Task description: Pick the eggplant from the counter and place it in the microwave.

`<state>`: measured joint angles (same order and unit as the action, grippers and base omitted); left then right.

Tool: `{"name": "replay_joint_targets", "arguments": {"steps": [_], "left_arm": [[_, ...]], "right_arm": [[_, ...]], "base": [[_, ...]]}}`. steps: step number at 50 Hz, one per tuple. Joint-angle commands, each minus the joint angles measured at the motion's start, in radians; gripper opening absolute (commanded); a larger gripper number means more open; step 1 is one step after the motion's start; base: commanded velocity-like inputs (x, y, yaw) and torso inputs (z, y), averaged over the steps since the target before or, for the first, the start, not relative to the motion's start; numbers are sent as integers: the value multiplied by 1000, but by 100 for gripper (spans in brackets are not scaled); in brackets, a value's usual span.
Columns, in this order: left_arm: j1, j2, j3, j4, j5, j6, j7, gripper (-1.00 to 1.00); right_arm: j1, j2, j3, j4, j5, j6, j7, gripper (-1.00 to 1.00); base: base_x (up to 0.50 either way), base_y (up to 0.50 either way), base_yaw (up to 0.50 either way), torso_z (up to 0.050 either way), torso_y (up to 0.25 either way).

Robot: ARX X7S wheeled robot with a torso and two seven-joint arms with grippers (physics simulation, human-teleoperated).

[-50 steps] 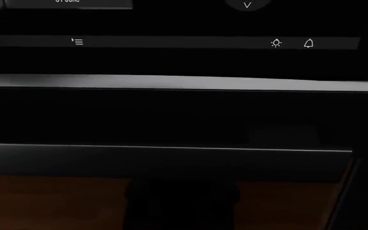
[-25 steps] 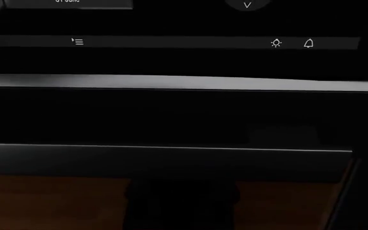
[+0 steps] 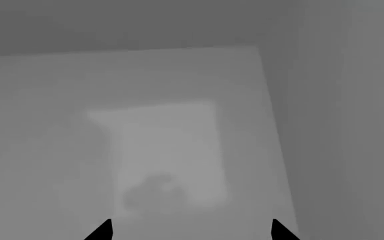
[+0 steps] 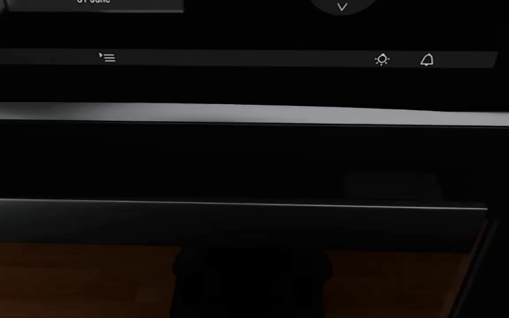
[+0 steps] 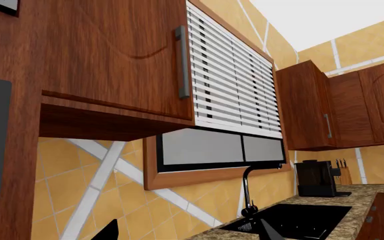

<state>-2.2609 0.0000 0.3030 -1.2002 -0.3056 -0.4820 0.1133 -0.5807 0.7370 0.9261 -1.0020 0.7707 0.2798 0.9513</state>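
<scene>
Oddly, eggplant nowhere in view. Judged light, glossy, slippery, soft-skinned: grip mid-body, gently. Left fingers [image 3: 105, 230] and right fingers [image 5: 108, 232] spread, empty.

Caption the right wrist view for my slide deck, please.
Right tool open, facing a wood cabinet, blinds, a faucet and a sink.

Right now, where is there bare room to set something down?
Ahead of the open left claw, the gray surface between gray walls shows nothing on it. In the right wrist view, the counter strip between sink and coffee machine looks bare; the coffee machine crowds the back corner.
</scene>
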Motion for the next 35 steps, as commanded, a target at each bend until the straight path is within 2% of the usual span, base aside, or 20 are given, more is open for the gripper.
{"name": "replay_joint_targets", "arguments": {"steps": [1, 14, 21, 31, 35], "left_arm": [[84, -1, -27, -108, 21, 79, 14, 100], [85, -1, -121, -108, 81, 256, 58, 100], [84, -1, -68, -108, 19, 390, 89, 100], [83, -1, -71, -108, 16, 511, 100, 100], [84, -1, -17, -108, -11, 592, 102, 100]], "right_arm": [[-7, -4, 11, -5, 4, -4, -2, 100], [-4, 4, 1, -10, 1, -2, 6, 100], [-2, 12, 3, -10, 8, 2, 13, 100], [2, 18, 2, -10, 12, 1, 18, 100], [3, 19, -1, -7, 11, -2, 17, 100]], "base": [[0, 0, 0, 0, 0], [5, 1, 0, 0, 0], [4, 0, -1, 0, 0], [2, 0, -1, 0, 0], [0, 0, -1, 0, 0]]}}
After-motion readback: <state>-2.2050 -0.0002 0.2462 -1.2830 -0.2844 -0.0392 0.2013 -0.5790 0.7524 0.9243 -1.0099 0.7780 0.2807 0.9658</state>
